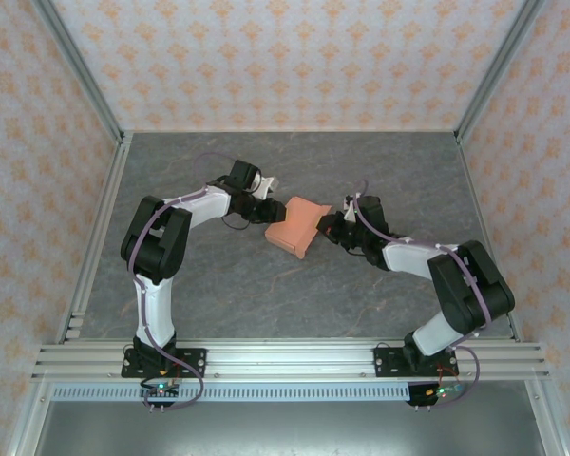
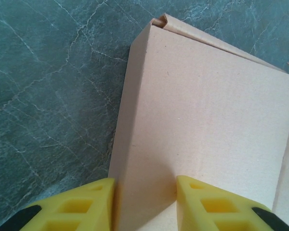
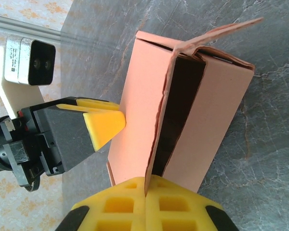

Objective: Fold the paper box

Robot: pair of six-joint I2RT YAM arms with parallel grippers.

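The paper box is a salmon-orange cardboard box lying mid-table between my two arms. My left gripper comes at it from the left. Its yellow fingers straddle one long corner of the box, one against the narrow side and one on the broad face, but that gripper is partly open, not shut on the box. My right gripper comes from the right. In the right wrist view that gripper is shut on the thin edge of a loose flap, beside the dark open end of the box.
The grey marbled tabletop is enclosed by patterned walls with aluminium posts. A slotted rail carrying both arm bases runs along the near edge. The left wrist camera housing sits close to the box.
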